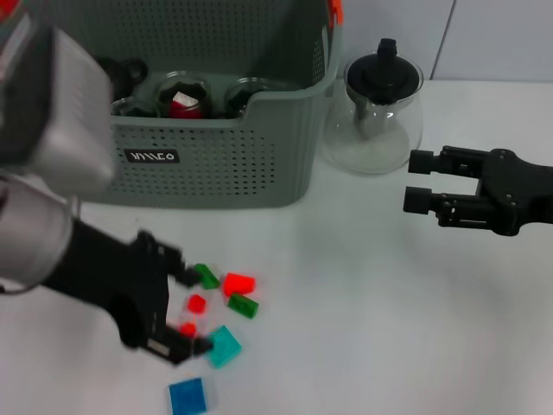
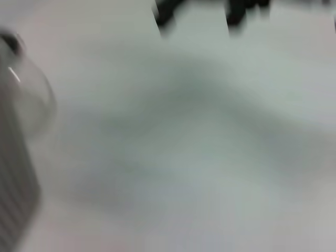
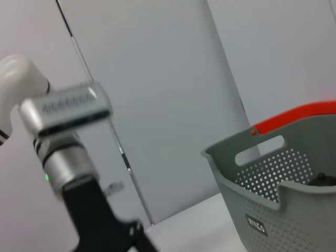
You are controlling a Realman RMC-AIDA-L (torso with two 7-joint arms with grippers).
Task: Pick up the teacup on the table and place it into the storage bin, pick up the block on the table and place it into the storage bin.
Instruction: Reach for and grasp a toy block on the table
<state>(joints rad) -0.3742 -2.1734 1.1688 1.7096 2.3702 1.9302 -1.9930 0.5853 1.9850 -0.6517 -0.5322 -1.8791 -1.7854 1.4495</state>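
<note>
Grey-green, the storage bin [image 1: 216,164] already holds glass teacups, so that part looks done. Blocks lie scattered on the counter [image 1: 389,328]; the left gripper [image 1: 192,313] moves open, well above the blocks. Off right, the right gripper [image 1: 421,181] hovers open.
</note>
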